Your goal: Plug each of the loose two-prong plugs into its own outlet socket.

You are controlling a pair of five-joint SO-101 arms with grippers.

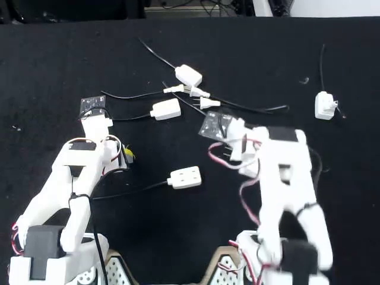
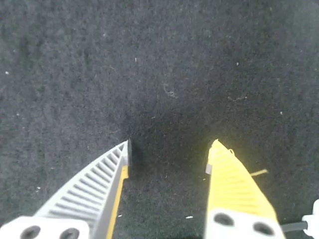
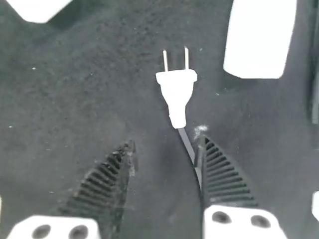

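We find the plug [image 3: 175,92] on the table [image 3: 75,89] just ahead of the right jaws, which stand apart, its long axis in line with them and prongs pointing away, while the left jaws, also apart, are far from it.

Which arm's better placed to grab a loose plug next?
Right. The right gripper is open just behind a plug, cable between its fingers; the left gripper is open over bare table.

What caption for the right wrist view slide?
Open right gripper just behind a loose plug on the black table, cord running along one finger.
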